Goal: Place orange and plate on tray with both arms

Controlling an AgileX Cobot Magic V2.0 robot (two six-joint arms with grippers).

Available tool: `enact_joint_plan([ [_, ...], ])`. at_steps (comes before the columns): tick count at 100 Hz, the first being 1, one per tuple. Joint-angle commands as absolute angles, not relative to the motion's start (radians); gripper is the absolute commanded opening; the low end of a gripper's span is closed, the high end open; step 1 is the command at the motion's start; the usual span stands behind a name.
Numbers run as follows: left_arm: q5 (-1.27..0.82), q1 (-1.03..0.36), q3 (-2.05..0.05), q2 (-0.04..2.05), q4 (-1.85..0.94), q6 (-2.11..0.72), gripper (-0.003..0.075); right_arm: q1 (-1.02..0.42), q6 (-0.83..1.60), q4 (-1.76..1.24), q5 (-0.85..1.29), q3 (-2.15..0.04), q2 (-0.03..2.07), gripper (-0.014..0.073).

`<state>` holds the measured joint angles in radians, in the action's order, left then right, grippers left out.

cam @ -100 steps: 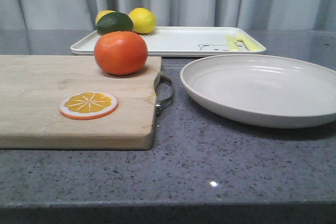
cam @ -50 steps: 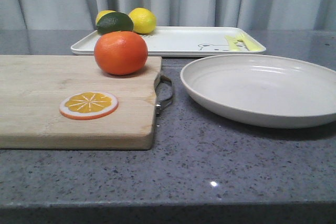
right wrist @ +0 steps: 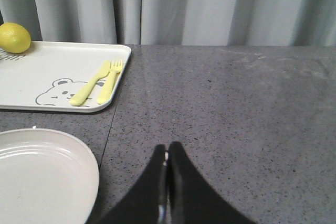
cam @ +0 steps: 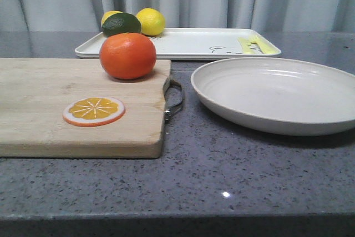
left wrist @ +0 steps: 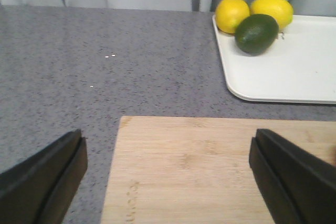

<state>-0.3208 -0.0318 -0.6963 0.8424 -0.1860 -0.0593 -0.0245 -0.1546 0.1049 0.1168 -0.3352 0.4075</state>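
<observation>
The orange (cam: 127,55) sits on the far right corner of a wooden cutting board (cam: 44,109). The off-white plate (cam: 277,94) lies on the counter to the right of the board; its edge shows in the right wrist view (right wrist: 42,177). The white tray (cam: 188,43) with the bear drawing lies behind both and shows in the wrist views (left wrist: 294,61) (right wrist: 47,72). My left gripper (left wrist: 168,174) is open over the board's near part, with nothing between its fingers. My right gripper (right wrist: 168,153) is shut and empty over bare counter, to the right of the plate. Neither gripper shows in the front view.
Two lemons (cam: 150,21) (cam: 110,15) and a dark green lime (cam: 121,24) sit on the tray's far left corner. A flat orange slice (cam: 93,110) lies on the board. The board has a metal handle (cam: 175,101) toward the plate. Curtains hang behind the counter.
</observation>
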Motion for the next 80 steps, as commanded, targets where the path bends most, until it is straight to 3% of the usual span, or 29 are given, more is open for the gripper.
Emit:
enact_joint_plan([
  [1,-0.268,-0.089,-0.778,0.895,-0.205,-0.059,0.0608,-0.018,-0.157,0.119,0.039,-0.372,0.421,-0.0067],
  [38,-0.390,-0.313,-1.005,1.160,-0.287,-0.059,0.0608,-0.018,-0.157,0.119,0.040,-0.372,0.421,-0.0067],
  [80,-0.731,-0.387,-1.357,1.490,-0.409,-0.059,0.0608,-0.018,-0.157,0.119,0.040,-0.372,0.421,-0.0067],
])
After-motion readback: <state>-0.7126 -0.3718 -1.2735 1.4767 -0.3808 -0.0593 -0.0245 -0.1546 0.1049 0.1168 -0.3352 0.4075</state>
